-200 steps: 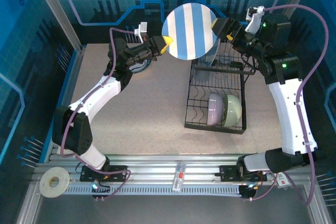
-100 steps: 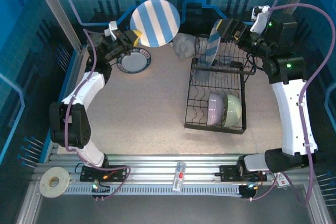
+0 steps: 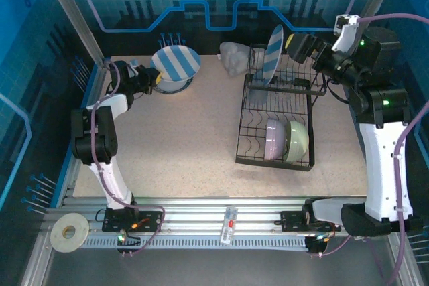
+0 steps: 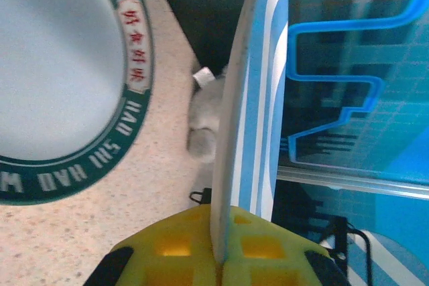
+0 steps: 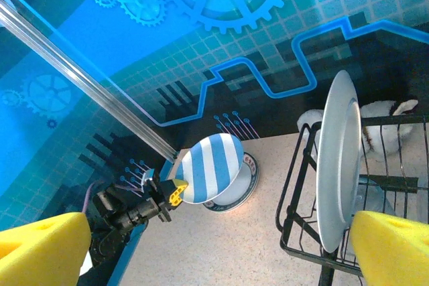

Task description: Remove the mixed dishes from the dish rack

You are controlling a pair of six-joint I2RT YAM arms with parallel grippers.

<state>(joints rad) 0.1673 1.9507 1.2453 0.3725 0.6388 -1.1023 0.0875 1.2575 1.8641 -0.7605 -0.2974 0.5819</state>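
Four red Chinese characters stand on the dark green rim of the green-rimmed plate [image 4: 137, 98], seen close from the left wrist. We read the first and third as 好 and the last as 味; the second is unclear. White Latin capitals follow around the same rim, upside down to the camera. We make out what looks like "HAO" twice with "SHI" between, then a "W" cut by the frame's edge. Elsewhere this lettering is too small to read.
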